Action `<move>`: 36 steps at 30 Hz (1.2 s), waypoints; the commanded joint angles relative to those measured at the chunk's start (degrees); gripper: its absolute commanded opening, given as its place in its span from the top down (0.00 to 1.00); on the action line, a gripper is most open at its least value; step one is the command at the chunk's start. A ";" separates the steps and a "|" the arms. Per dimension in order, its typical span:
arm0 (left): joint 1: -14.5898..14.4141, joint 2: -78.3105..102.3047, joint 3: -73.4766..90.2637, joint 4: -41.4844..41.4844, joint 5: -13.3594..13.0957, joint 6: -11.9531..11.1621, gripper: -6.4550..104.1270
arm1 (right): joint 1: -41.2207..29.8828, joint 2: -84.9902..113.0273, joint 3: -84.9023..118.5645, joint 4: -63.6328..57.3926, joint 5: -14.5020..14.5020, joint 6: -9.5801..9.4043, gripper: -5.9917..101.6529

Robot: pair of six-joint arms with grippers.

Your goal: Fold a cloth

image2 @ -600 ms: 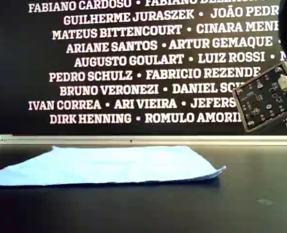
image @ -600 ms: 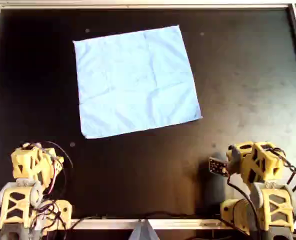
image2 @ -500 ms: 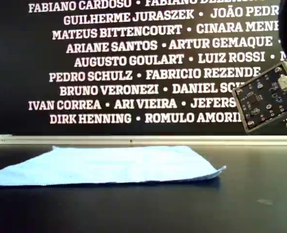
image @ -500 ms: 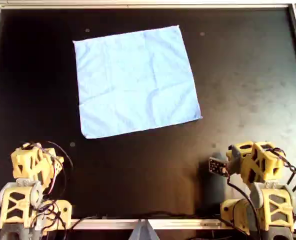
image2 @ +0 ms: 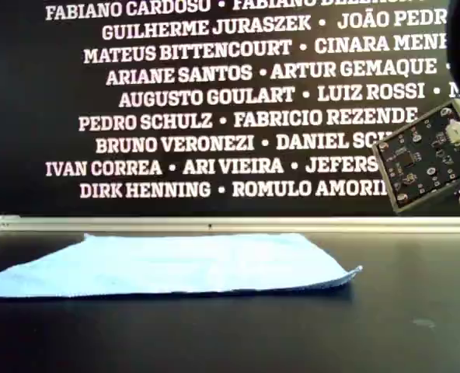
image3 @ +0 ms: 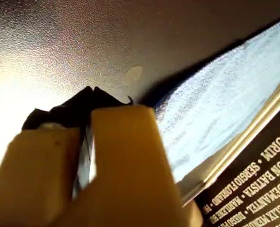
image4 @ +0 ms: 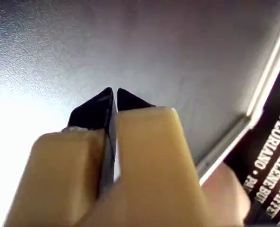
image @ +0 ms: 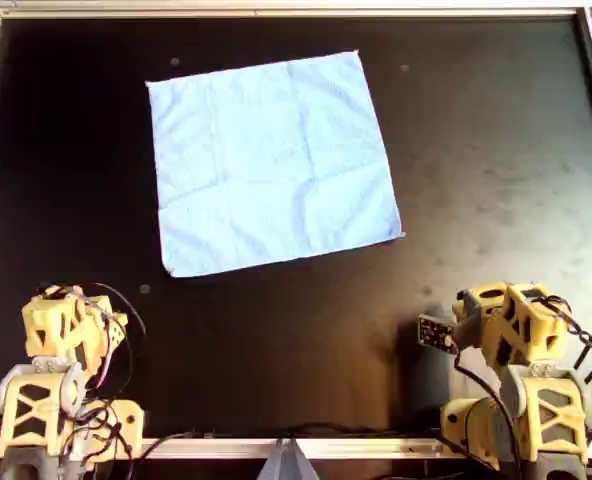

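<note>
The cloth (image: pixel 271 162) is a light blue square lying flat and unfolded on the black table (image: pixel 496 150), in the far middle-left of the overhead view. The exterior view has the cloth (image2: pixel 175 264) as a low flat sheet with faint creases. My left gripper (image3: pixel 90 91) is shut on nothing, and the cloth (image3: pixel 215 109) lies well beyond its tips. My right gripper (image4: pixel 112 91) is also shut and empty over bare table. Both arms sit folded at the near edge in the overhead view, the left arm (image: pixel 66 330) at bottom left and the right arm (image: pixel 516 325) at bottom right.
A metal rail (image: pixel 296 8) frames the table. A small black circuit board (image2: pixel 428 159) on the right arm hangs at the exterior view's right. A black wall with white names (image2: pixel 214 101) stands behind the table. A pale spot (image: pixel 144 289) marks the table near the left arm.
</note>
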 commanded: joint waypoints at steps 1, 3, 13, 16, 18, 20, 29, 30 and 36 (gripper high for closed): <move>-0.70 0.18 -1.49 -0.26 -0.44 -0.18 0.95 | 0.35 2.11 0.79 -0.18 0.26 -0.26 0.91; -0.79 0.18 -1.49 -0.26 -0.44 -0.18 0.95 | 0.35 2.11 0.79 -0.18 0.26 -0.26 0.91; -1.23 0.18 -1.49 -0.26 0.35 -0.26 0.95 | 0.35 2.11 0.79 -0.18 0.18 -0.26 0.92; -1.23 0.18 -1.49 -0.26 0.35 -0.26 0.95 | 0.35 2.11 0.79 -0.18 0.00 -0.26 0.92; -1.23 0.18 -1.49 -0.26 0.35 -0.26 0.95 | 0.18 2.11 0.79 -0.18 -0.09 -0.26 0.91; -1.23 0.18 -1.49 -0.26 0.35 -0.26 0.95 | -0.09 2.11 0.79 -0.18 -0.26 -0.26 0.91; -1.32 0.44 -2.02 -1.93 0.53 -0.09 0.94 | 0.09 2.11 0.09 -1.67 -0.53 -0.26 0.91; -1.32 0.44 -2.29 -2.72 0.53 -0.26 0.94 | 0.26 2.11 -0.35 -2.37 -0.53 -0.26 0.91; -1.32 0.44 -1.85 -10.72 0.53 -0.35 0.79 | 0.26 2.11 -1.32 -9.49 -0.62 0.44 0.81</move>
